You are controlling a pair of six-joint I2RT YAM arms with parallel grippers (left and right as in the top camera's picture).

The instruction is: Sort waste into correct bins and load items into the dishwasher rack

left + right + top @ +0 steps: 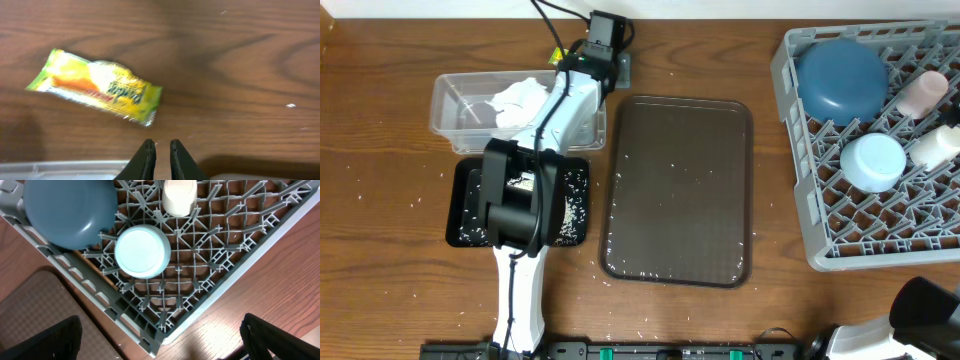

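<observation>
— Where does the snack wrapper [97, 86] lie from the left gripper [161, 146]?

— Ahead of the fingertips and off to their left, flat on the bare tabletop [240, 60]. It sits between the clear tub [445, 100] and the tabletop's far edge. From overhead the left wrist hides most of it.

— And its long axis?

— In the wrist view it slants from upper left down to lower right. The lower right end is the near one, close in front of the fingertips but not touching them. The length runs more across the jaws' closing line than along the reach, so I'd judge a wrist turn or a pinch on that near end is needed.

— Is the hand ready?

— Not as it stands. Its fingers are drawn nearly together with only a thin slit between them, and nothing is in it. It would have to spread first.

— Which arm is nearer?

— The left, clearly. It reaches from the near edge over the black tray-bin [460, 215] and the tub. The right gripper [160, 332] hangs wide open and empty over the near left corner of the dishwasher rack [798, 170], well apart from the wrapper.
</observation>
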